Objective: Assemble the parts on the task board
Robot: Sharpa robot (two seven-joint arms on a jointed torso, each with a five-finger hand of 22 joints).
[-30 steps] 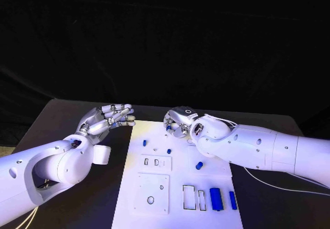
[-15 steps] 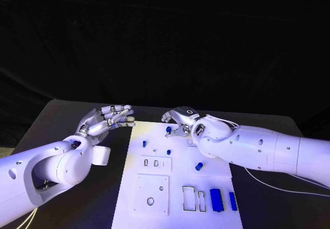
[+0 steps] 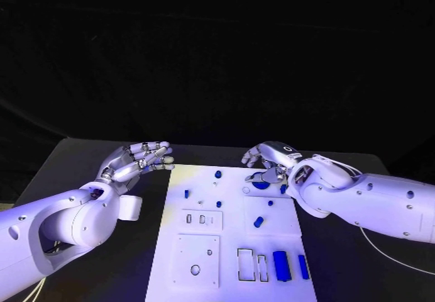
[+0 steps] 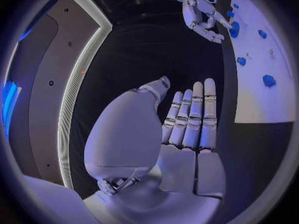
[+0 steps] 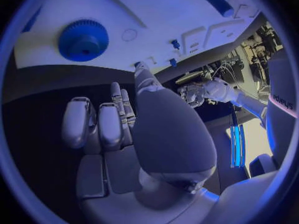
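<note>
Gear (image 3: pixel 261 177), small, blue and toothed, lies flat on the white task board (image 3: pixel 281 251) just under the right hand (image 3: pixel 269 160), whose curled fingers hold nothing. It looks light, rigid and slippery; pinching across its toothed rim seems safest. The left hand (image 3: pixel 137 162) hovers empty beside the board, fingers loosely apart.

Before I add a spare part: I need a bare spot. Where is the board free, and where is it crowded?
On the task board, white surface is bare between the square plate and the rectangular slots. The far end is crowded: small pegs, the blue gear and the right hand.
</note>
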